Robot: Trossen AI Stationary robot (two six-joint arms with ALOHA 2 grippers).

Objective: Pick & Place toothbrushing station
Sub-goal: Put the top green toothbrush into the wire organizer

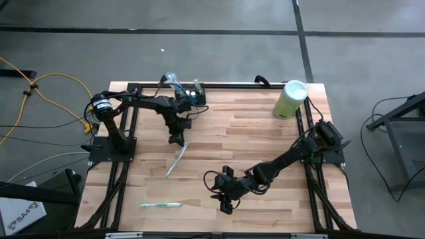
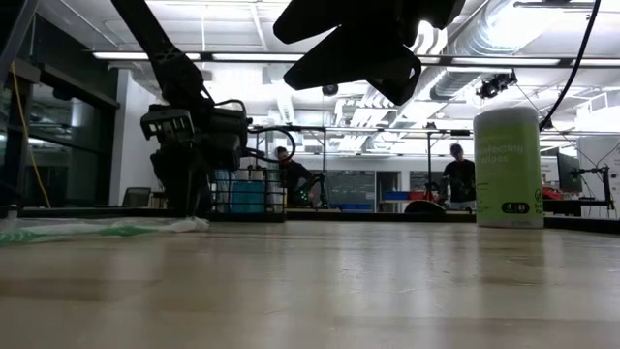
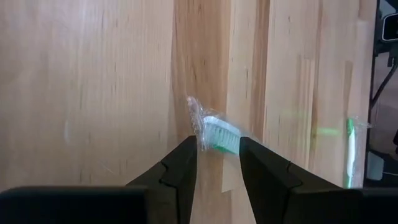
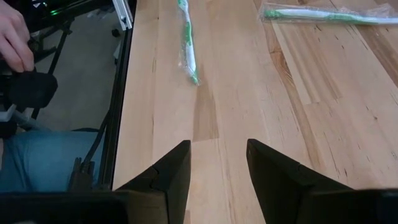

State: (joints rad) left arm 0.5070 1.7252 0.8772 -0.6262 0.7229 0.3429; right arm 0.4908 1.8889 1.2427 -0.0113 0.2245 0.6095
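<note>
Wooden desk (image 1: 265, 133) before us: right gripper (image 1: 224, 199) hangs near the front, fingers apart and empty; left gripper (image 3: 217, 163), fingers apart, straddles a wrapped toothbrush (image 3: 217, 134); farthest back sits the black toothbrushing station (image 1: 193, 97), at the rear edge.

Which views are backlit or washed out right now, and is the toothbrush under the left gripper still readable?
Low view: ceiling lights behind turn both arms into silhouettes. Left wrist view: evenly lit, the wrapped toothbrush shows clearly between the open left gripper fingers. High view: flat light, no glare on the table.
</note>
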